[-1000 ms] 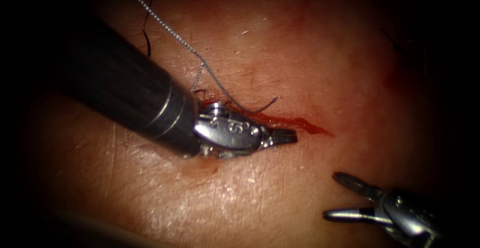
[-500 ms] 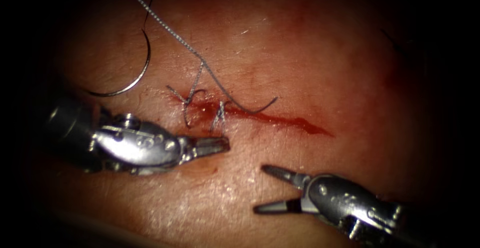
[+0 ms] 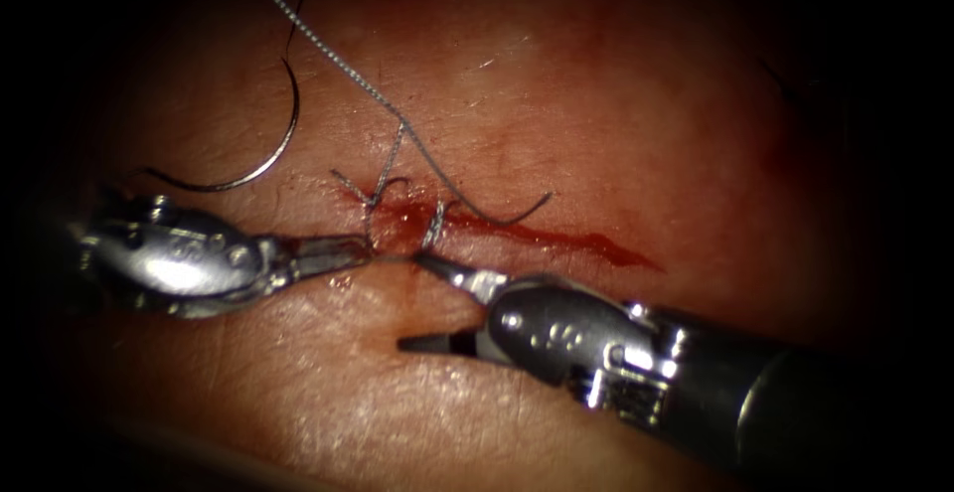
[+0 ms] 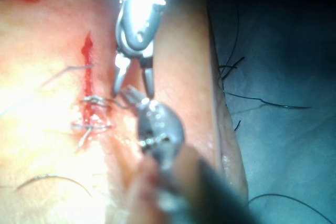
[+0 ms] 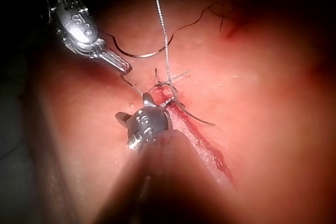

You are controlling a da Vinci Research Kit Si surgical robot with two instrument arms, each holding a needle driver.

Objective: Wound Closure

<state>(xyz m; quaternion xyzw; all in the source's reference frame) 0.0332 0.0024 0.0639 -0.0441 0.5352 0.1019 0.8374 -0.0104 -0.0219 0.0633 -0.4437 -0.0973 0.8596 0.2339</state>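
Note:
The tissue (image 3: 616, 134) has a red cut (image 3: 586, 244) with thread stitches (image 3: 435, 222) across its left end. Off to the upper left of the cut, the curved needle (image 3: 268, 159) lies loose on the tissue, held by neither tool; thread (image 3: 338, 60) runs from the stitches toward the top. My left tool (image 3: 360, 249) is shut on a short thread tail just left of the stitches. My right tool (image 3: 409, 301) is open, its upper jaw touching that tail below the stitches. The left wrist view shows the left tool (image 4: 130, 93), right tool (image 4: 133, 83) and cut (image 4: 86, 69). The right wrist view has the left tool (image 5: 125, 68), right tool (image 5: 135, 107) and needle (image 5: 139, 54).
A loose cut end of thread (image 3: 517, 214) curls over the cut right of the stitches. Red fluid (image 3: 407, 216) stains the tissue around them. Beyond the tissue's edge, dark loose threads (image 4: 262, 100) lie on a blue cloth (image 4: 294, 51).
The left tool drew back to the left, uncovering the needle and stitches, and now grips the thread tail. The open right tool moved up and left to the stitches.

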